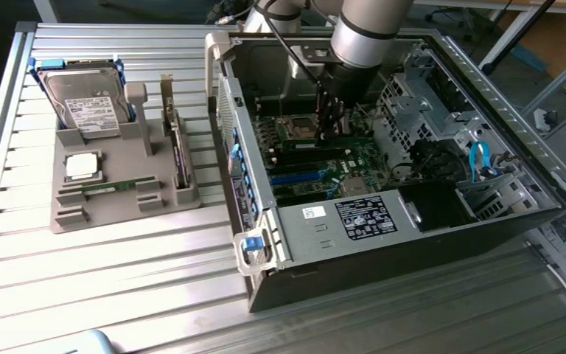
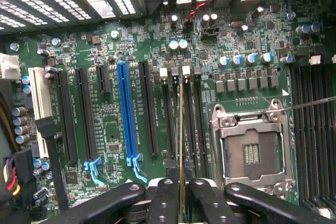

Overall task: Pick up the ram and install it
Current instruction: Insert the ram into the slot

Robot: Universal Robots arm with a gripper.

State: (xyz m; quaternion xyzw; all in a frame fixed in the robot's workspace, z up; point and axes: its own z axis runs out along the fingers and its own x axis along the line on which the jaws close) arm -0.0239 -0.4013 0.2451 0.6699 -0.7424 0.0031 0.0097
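End effector: black fingers clamped narrow on the long thin green ram stick, held edge-on over the green motherboard slots. Light, stiff, fragile; best gripped by its top edge. Beyond: open silver processor socket.

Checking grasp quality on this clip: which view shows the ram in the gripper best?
The wrist view: the ram runs edge-on from between the gripper fingers, over the motherboard's memory slots. The exterior view shows it as a level green strip beneath the arm, inside the open computer case.
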